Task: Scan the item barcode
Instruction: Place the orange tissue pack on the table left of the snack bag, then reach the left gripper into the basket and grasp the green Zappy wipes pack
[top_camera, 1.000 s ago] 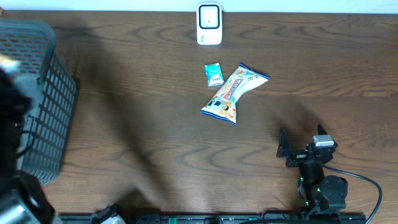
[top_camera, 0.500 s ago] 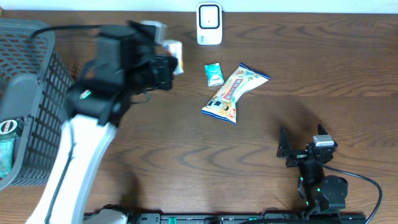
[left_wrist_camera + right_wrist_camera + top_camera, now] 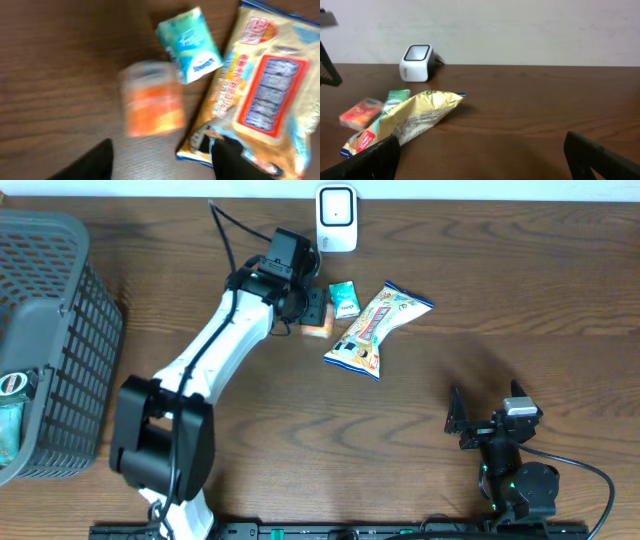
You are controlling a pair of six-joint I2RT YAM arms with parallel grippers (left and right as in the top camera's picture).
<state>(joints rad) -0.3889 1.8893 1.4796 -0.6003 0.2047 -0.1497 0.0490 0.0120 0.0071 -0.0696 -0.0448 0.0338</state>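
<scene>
Packets (image 3: 375, 328) three, scanner (image 3: 337, 218) one.

Even, soft light throughout; the left wrist view is motion-blurred, smearing the orange packet (image 3: 152, 100).

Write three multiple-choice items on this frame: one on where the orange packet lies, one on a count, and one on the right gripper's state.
1. Where does the orange packet lie?
A. on top of the snack bag
B. on the table, beside the teal packet
C. in the right gripper

2. How many packets lie loose on the table?
A. one
B. three
C. six

3. How does the right gripper stand?
A. open, empty
B. shut on a packet
C. shut, empty

Answers:
1 B: the overhead view shows it on the wood next to the teal packet.
2 B: they are the orange packet, the teal packet and the snack bag.
3 A: its fingers are spread with nothing between them.
</scene>
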